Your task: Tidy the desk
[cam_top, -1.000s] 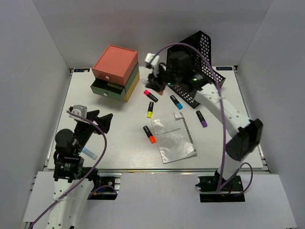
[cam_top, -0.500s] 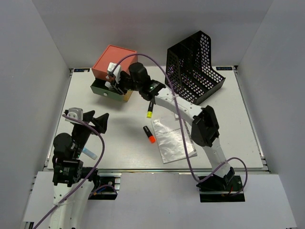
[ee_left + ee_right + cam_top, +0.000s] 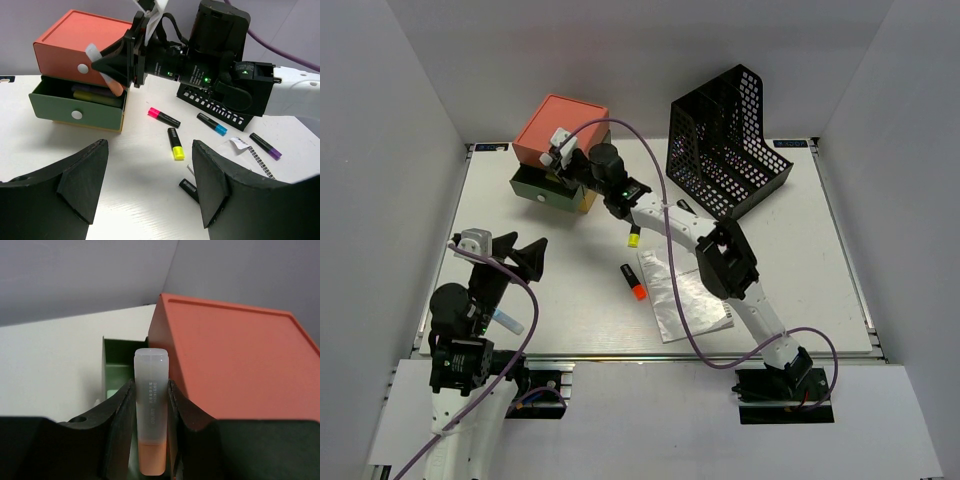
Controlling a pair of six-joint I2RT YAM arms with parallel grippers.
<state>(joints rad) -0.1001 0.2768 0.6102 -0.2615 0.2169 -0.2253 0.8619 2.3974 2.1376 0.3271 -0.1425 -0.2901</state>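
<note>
Right jaws clamp an orange marker [image 3: 150,410] above the desk [image 3: 570,300]; left jaws gape.

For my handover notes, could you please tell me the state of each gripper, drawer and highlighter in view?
green drawer: pulled open, markers inside.
pink drawer: closed.
right gripper: shut on the orange highlighter, above the green drawer.
left gripper: open, empty.
yellow highlighter: capped, lying on the desk.
</note>
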